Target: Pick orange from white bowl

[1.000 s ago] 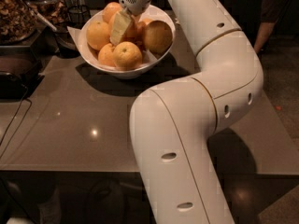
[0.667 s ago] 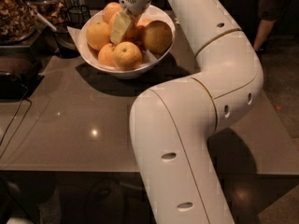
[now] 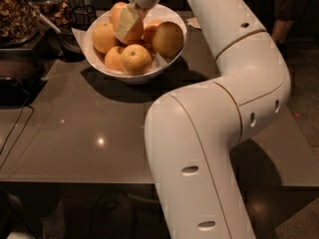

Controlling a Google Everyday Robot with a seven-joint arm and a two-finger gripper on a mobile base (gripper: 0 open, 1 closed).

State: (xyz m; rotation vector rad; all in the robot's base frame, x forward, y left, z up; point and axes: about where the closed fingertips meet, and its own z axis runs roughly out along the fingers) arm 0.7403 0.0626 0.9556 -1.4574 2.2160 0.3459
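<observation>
The white bowl (image 3: pixel 172 59) stands at the far side of the dark table and holds several oranges. The large deep orange fruit (image 3: pixel 119 11) lies at the top middle of the pile. My gripper (image 3: pixel 127 26) reaches down from the top edge into the bowl and sits right against this orange, covering part of it. A paler orange with a dark stem dot (image 3: pixel 134 58) lies at the front, and a brownish one (image 3: pixel 168 39) at the right. My white arm (image 3: pixel 234 73) sweeps across the right half of the view.
A dark tray with brown food (image 3: pixel 17 14) and a dark container (image 3: pixel 15 81) stand at the far left. A cable (image 3: pixel 17 128) runs over the table's left edge. A person (image 3: pixel 294 9) stands at the far right behind the table.
My gripper has shifted slightly up and to the left over the pile. The bowl and the other oranges have not moved.
</observation>
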